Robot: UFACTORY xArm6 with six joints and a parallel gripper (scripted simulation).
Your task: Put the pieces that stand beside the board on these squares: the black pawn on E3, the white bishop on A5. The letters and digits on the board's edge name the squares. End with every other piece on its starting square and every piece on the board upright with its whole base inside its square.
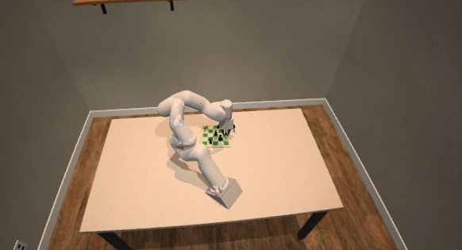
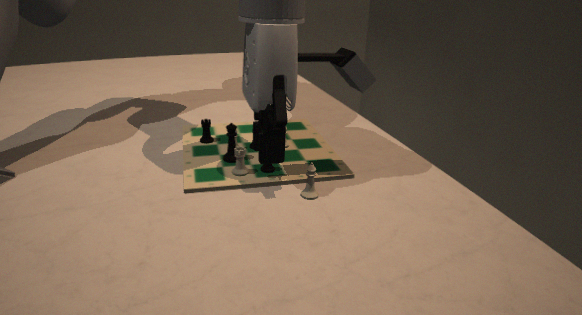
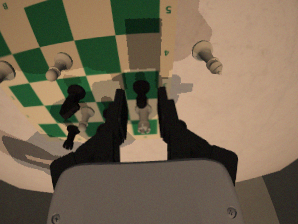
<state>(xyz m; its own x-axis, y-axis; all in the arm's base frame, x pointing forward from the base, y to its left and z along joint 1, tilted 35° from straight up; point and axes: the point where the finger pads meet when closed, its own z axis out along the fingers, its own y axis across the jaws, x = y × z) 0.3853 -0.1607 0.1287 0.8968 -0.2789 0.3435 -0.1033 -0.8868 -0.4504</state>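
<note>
The black pawn [image 2: 268, 169] [image 3: 141, 88] stands upright on the board [image 2: 207, 186] [image 3: 168, 30], on the green edge square beside the digit 3 in the wrist view. My gripper [image 1: 225, 133] [image 3: 141, 98] is partly open, its fingers low on either side of the pawn with a gap at each side in the wrist view. In the exterior view a finger hides the pawn's upper part. The white bishop [image 2: 310, 183] [image 3: 205, 54] stands upright on the table, just off the board's edge near the digit 4. The edge letters are too small to read.
A white rook [image 2: 240, 163] [image 3: 143, 117] stands close to the pawn in the same edge column. A black queen [image 2: 231, 146], a black rook [image 2: 206, 133] [image 3: 71, 136] and a white pawn [image 3: 60, 65] are among several other pieces on the board.
</note>
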